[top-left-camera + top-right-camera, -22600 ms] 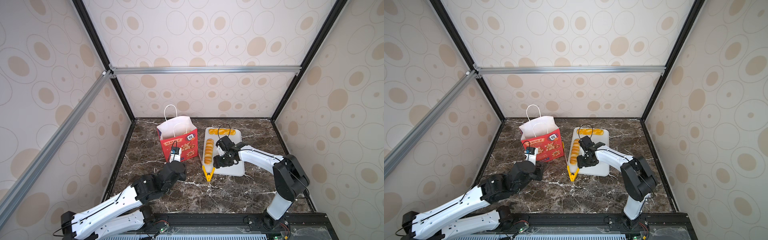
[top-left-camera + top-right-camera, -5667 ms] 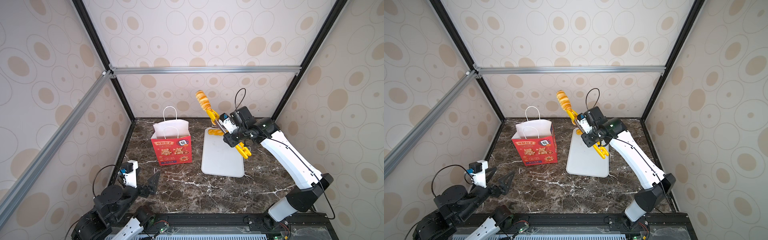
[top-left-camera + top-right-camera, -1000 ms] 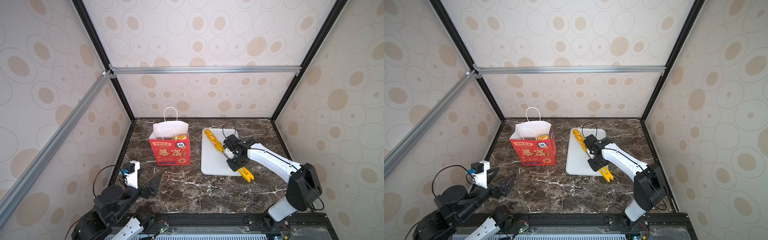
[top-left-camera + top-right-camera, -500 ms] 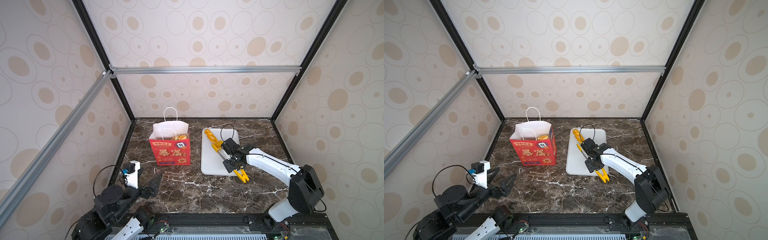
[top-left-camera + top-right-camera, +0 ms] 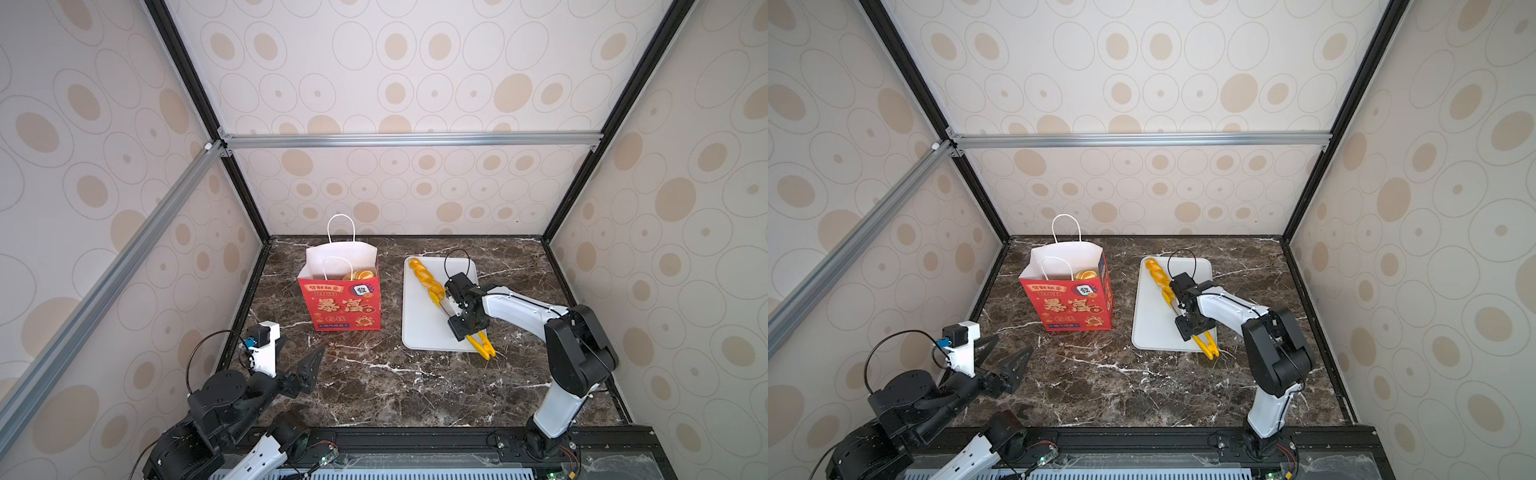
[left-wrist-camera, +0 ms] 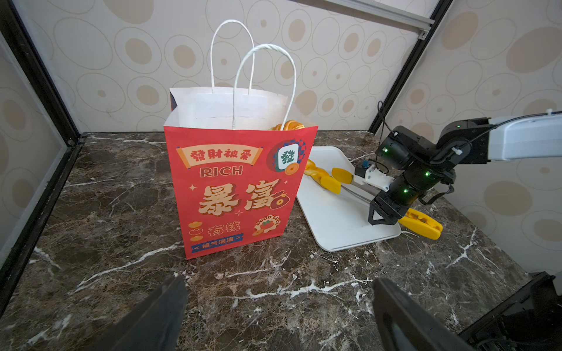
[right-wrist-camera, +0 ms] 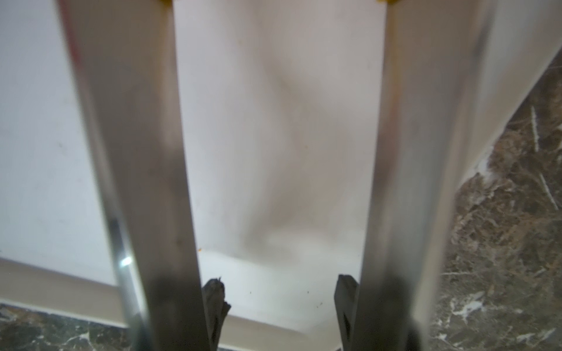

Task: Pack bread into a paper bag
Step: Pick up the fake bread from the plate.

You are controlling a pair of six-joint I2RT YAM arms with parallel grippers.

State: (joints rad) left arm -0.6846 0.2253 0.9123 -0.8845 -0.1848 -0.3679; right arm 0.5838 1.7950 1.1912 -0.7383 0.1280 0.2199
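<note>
We see right gripper [image 5: 459, 328] clamped on tongs [image 6: 421, 226], low over white tray [image 5: 419, 328]. Yellow tips sit at end of twisted stick [image 5: 424, 278] lying on tray. More bread [image 5: 359, 275] pokes out of red paper bag [image 5: 338, 299] standing beside tray. Near front edge, left gripper [image 6: 276, 291] hangs with fingers wide apart.
</note>
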